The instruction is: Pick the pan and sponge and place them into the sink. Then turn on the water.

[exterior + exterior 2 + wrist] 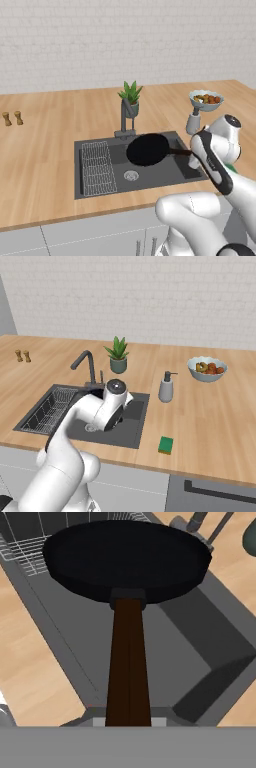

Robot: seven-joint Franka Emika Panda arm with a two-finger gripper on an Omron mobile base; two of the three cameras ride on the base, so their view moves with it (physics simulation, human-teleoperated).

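Wooden counter (45, 145) running wall to wall under pale brick, w/ dark grey sink (165, 175) sunk into its middle. Holding pan (148, 149) by its long brown handle (128, 662), gripper (128, 721) clamped shut on handle's near end; fingertips themselves mostly hidden by handle in hand view, so exact contact pts hard to make out. Carrying pan level, black disc hovering above sink's basin, approx over its back half, just in front of faucet (125, 117). Not touching basin floor as far as left base view shows. Showing round metal drain (131, 175) below and slightly toward front of pan. Sitting at sink's left side: wire rack (97, 167), apart from pan.

Resting on counter to right of sink, near front edge: sponge (165, 445), green top up, well apart from pan and gripper. Standing between sink and fruit bowl (207, 369): soap dispenser (166, 387). Standing behind faucet, potted plant (118, 356). Sitting far left on counter, two small shakers (12, 118), side by side.

Reaching in from right in left base view, arm bent w/ wrist over sink's right rim; in right base view arm blocking most of basin and pan.
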